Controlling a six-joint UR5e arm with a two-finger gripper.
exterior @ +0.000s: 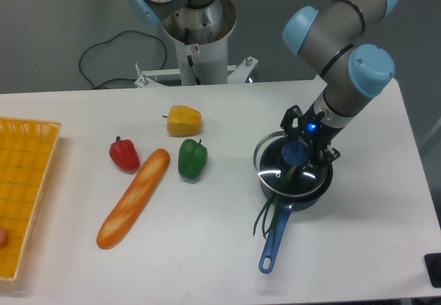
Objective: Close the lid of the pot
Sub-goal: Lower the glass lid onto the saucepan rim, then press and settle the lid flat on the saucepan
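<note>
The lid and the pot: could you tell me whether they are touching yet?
Cannot tell. The single camera view shows the lid, held by the hand, overlapping the pot, hiding any contact or gap.

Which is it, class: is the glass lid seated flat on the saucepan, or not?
Not seated. The glass lid sits tilted, overhanging the saucepan leftward, gripper at its knob.

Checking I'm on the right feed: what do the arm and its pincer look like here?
The arm has thick grey metallic tube segments with light blue round caps at the joints and black rings between sections. The pincer is small and black, with a lit blue indicator light on its body. A second grey column with a blue cap stands at the table's rear, a black cable looping beside it.
</note>
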